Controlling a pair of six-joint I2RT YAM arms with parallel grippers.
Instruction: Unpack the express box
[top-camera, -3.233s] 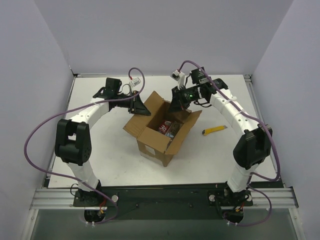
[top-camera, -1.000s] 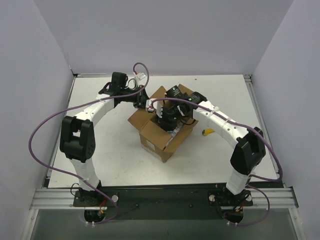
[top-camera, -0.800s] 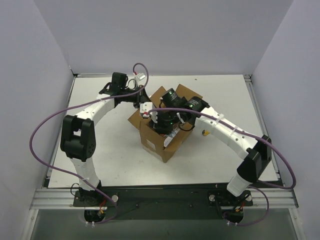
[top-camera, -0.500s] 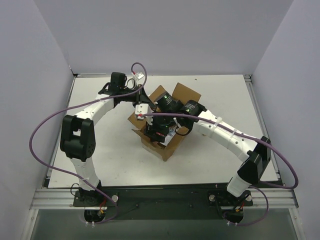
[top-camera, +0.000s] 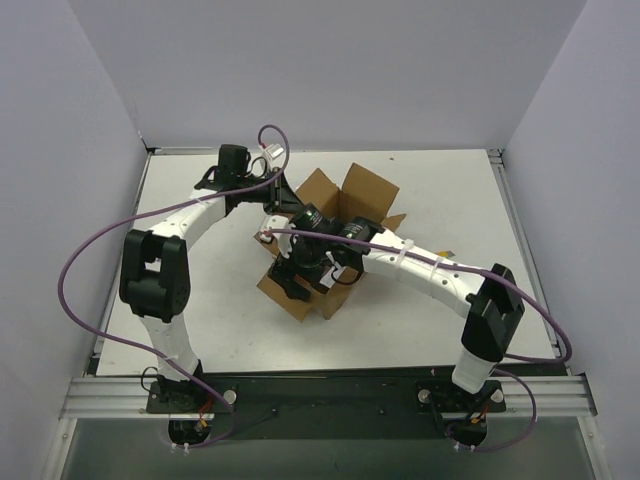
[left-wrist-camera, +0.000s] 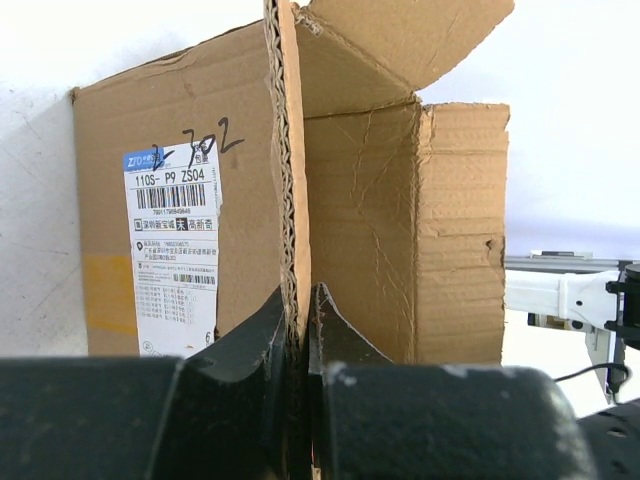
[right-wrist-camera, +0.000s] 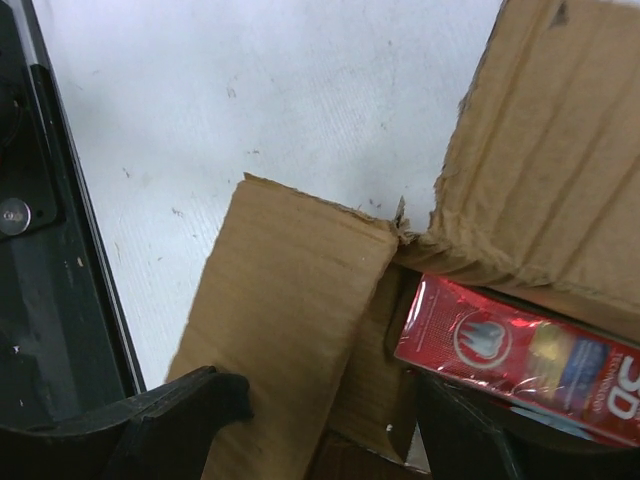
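Note:
The express box (top-camera: 366, 194), brown cardboard with open flaps, stands upright in the middle of the table. Its white label (left-wrist-camera: 176, 250) faces the left wrist camera. My left gripper (left-wrist-camera: 302, 312) is shut on the edge of one upright flap (left-wrist-camera: 288, 150), at the box's far left side (top-camera: 283, 197). My right gripper (right-wrist-camera: 320, 420) stands open over the box's near end (top-camera: 300, 272), its fingers either side of a folded-out flap (right-wrist-camera: 285, 310). A red product carton (right-wrist-camera: 520, 360) shows in the box mouth beside the right finger.
A sliver of the yellow knife (top-camera: 446, 252) shows behind my right forearm. White walls close the table on three sides. The black front rail (right-wrist-camera: 50, 300) runs along the near edge, close to the box.
The right gripper has opened and swung down-left across the box. The box has stayed nearly in place. The left gripper keeps its hold on the flap.

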